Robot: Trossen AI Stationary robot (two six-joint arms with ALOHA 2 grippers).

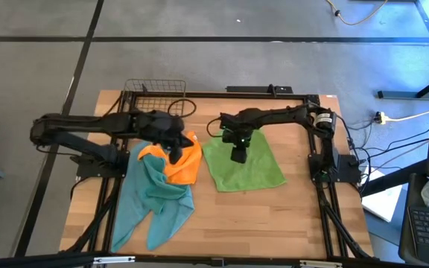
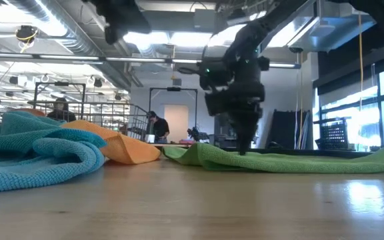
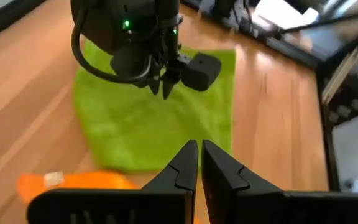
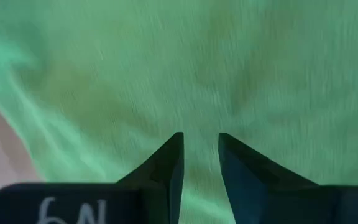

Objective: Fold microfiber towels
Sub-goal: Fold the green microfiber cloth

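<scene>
Directly beneath the right hand (image 1: pixel 239 156) lies the green towel (image 1: pixel 255 170).

The wooden table (image 1: pixel 274 212) stands on a grey floor (image 1: pixel 199 67) crossed by dark lines. A wire basket (image 1: pixel 155 91) sits at its far edge. Cables (image 1: pixel 393 138) trail across the floor beside it. Beyond the table, the room has ceiling ducts (image 2: pixel 59 27), bright strip lights (image 2: pixel 179 39), large windows (image 2: pixel 379 107) and a person (image 2: pixel 157 125) standing far back.

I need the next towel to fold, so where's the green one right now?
In the high view the green towel lies flat right of centre on the table, beside the orange towel, with the right claw over it.
</scene>
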